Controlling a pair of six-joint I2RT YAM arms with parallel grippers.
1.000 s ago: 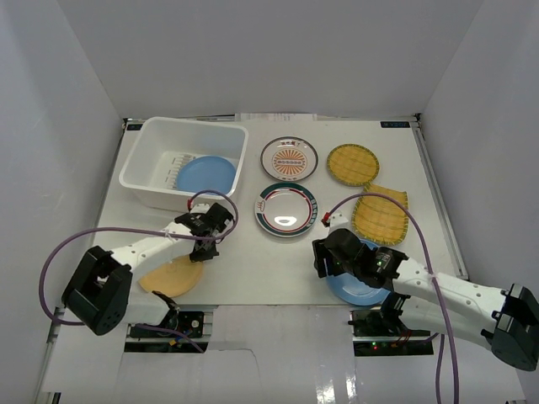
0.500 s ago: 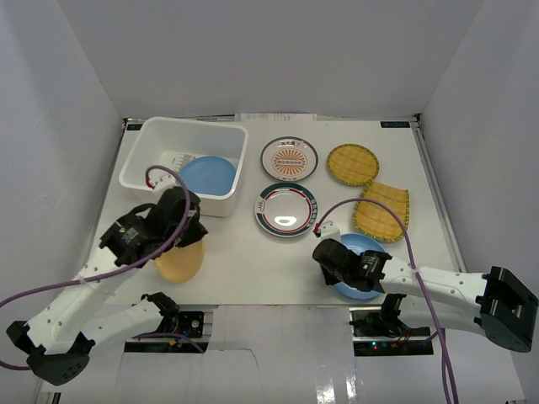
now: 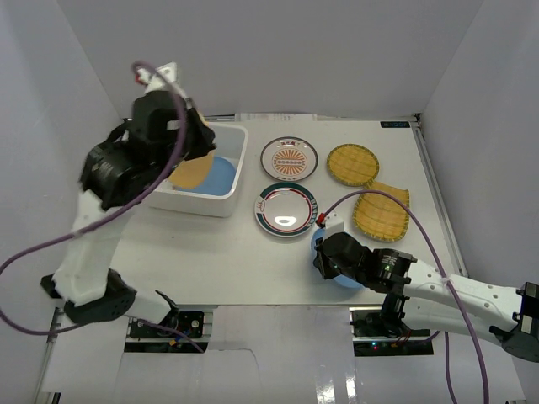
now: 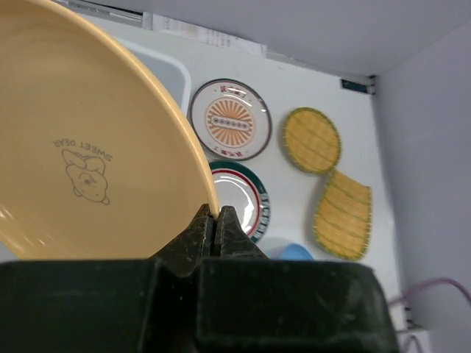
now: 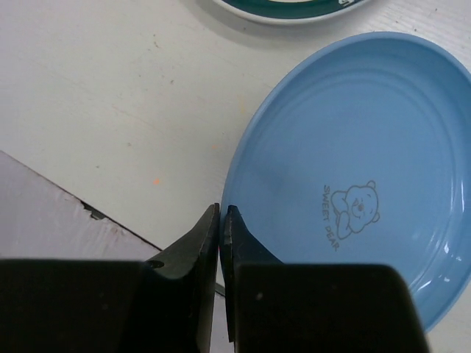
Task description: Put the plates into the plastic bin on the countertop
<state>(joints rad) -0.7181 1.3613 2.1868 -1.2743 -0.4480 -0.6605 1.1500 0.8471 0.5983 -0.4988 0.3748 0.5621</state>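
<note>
My left gripper (image 3: 189,143) is raised high and shut on the rim of a plain yellow-orange plate (image 3: 192,172), holding it tilted over the white plastic bin (image 3: 240,172). A blue plate (image 3: 223,178) lies inside the bin. In the left wrist view the jaws (image 4: 215,213) pinch the yellow-orange plate (image 4: 88,147) by its edge. My right gripper (image 5: 221,213) is shut on the rim of a second blue plate (image 5: 353,162), low over the countertop (image 3: 253,261) at front centre-right. From above, this blue plate (image 3: 344,283) is mostly hidden under the right gripper (image 3: 321,252).
On the countertop lie a white sunburst plate (image 3: 289,158), a green-red rimmed plate (image 3: 286,209), and two yellow woven-look plates (image 3: 353,164) (image 3: 381,212). Grey walls enclose the table. The near table edge (image 5: 81,209) runs just left of my right jaws.
The left arm has swung the yellow-orange plate from the front left of the table up over the bin. The right gripper has shut on the blue plate's rim.
</note>
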